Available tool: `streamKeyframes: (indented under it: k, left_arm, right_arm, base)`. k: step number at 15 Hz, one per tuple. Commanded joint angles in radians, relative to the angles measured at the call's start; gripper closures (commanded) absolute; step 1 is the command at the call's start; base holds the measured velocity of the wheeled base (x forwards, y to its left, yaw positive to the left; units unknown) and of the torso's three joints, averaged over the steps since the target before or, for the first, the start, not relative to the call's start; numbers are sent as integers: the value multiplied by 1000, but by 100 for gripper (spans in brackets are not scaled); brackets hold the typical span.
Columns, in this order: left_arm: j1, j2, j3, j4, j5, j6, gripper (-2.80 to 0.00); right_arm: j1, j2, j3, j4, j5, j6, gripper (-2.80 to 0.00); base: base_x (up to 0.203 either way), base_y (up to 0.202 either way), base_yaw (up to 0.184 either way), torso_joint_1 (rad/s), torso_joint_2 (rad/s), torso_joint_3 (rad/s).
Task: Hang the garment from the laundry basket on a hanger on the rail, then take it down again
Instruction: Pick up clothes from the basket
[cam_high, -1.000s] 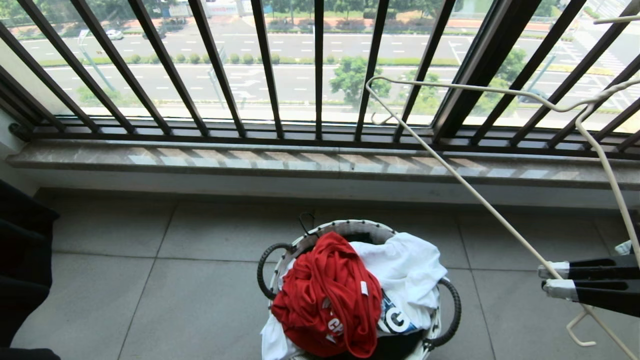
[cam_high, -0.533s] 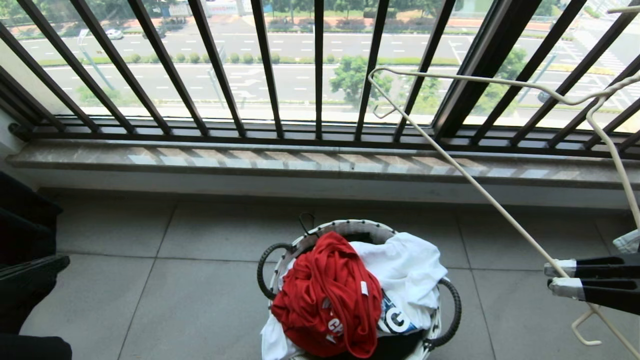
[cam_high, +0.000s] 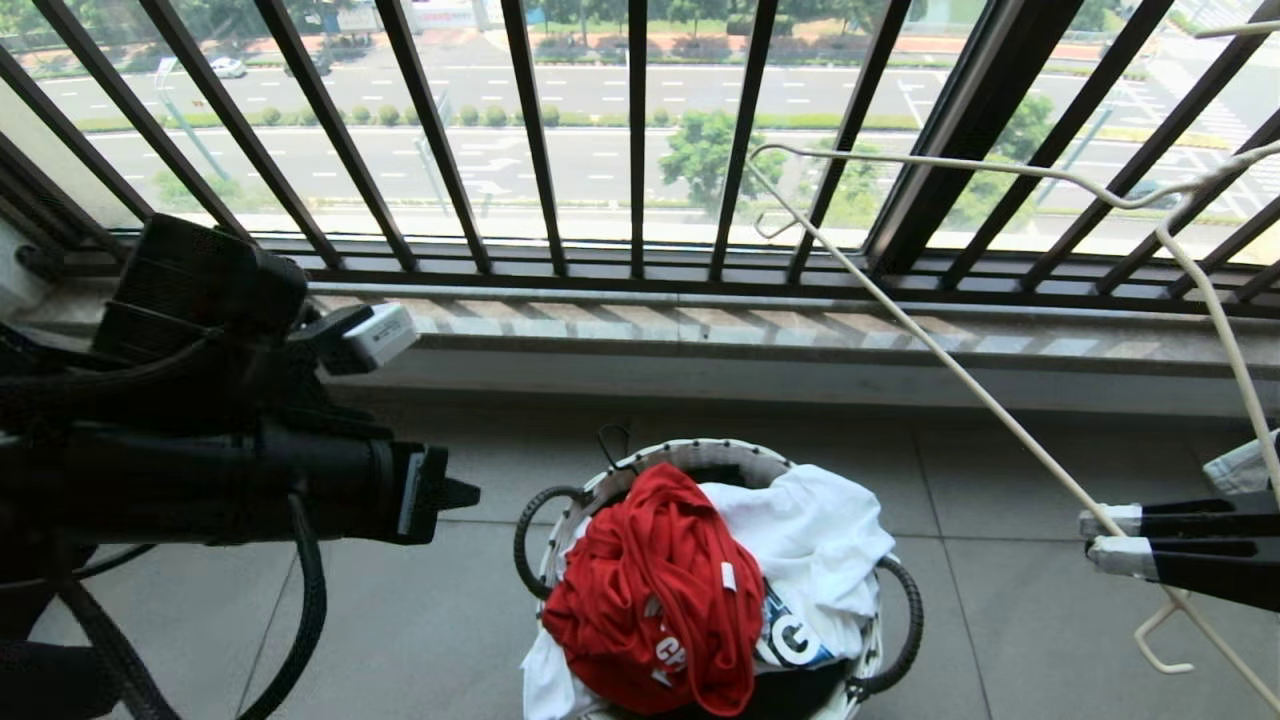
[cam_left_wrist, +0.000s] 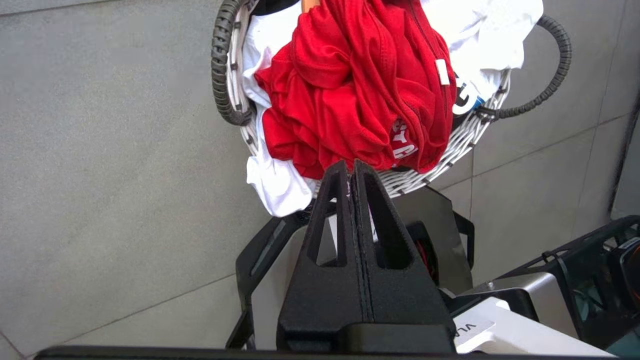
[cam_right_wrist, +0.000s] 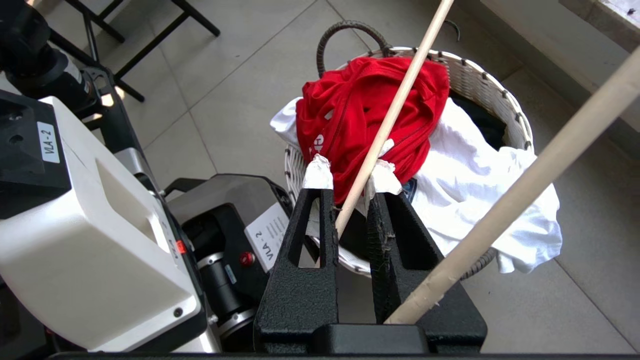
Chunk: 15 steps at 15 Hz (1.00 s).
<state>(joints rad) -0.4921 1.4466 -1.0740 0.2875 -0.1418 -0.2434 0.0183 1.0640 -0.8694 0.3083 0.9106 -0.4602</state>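
The red garment (cam_high: 655, 590) lies crumpled on top of the laundry basket (cam_high: 700, 455), a round white woven one with dark loop handles, on the floor tiles. My left gripper (cam_high: 470, 493) hovers left of the basket, shut and empty. In the left wrist view its tips (cam_left_wrist: 351, 167) point at the garment (cam_left_wrist: 360, 100) without touching it. At the right edge my right gripper (cam_high: 1100, 538) is shut on the long bar of the thin pale hanger (cam_high: 950, 377). The hanger (cam_right_wrist: 400, 100) runs between the taped fingers (cam_right_wrist: 317, 172) right of the basket (cam_right_wrist: 495, 95). The rail is out of view.
White clothes (cam_high: 810, 540) fill the basket under and beside the red one. A black barred window railing (cam_high: 640, 150) and a stone sill (cam_high: 640, 330) close the far side. My own base (cam_right_wrist: 100, 225) stands on the near side of the basket, and black furniture legs (cam_right_wrist: 150, 45) stand beyond it.
My left arm has swung up from the left edge into the head view, toward the basket. The right gripper and the hanger have hardly moved; the hanger only wobbled.
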Motion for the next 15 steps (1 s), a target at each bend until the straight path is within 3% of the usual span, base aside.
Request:
streamKeyframes:
  k: [1,3,8,10,13,15]
  left_arm:
    - [-67,249,-104,10,7,-7,0]
    - [-129,331,-139,12,11,-11,0]
    - [-157,461,-201,-78,28,-15,0]
    - [-162,499,-214,-81,108,-17,0]
    - [-192,515,-221,-100,143,-46,0]
    - [-217,523,-214,-184,182,-94,0]
  right_arm:
    - [-12,-19,-3,2,2,-3,0]
    - [-14,-15,-5,2,2,-3,0]
    - [-14,5,-5,2,1,-5,0]
    - [-14,10,-5,2,1,-5,0]
    - [-14,8,-4,2,1,-5,0]
    - [-14,5,-3,2,1,-5,0]
  base:
    - [0,0,0,0,0,0]
    - [0,0,0,0,0,0]
    - [0,0,0,0,0,0]
    - [0,0,0,0,0,0]
    - [0,0,0,0,0,0]
    - [0,0,0,0,0,0]
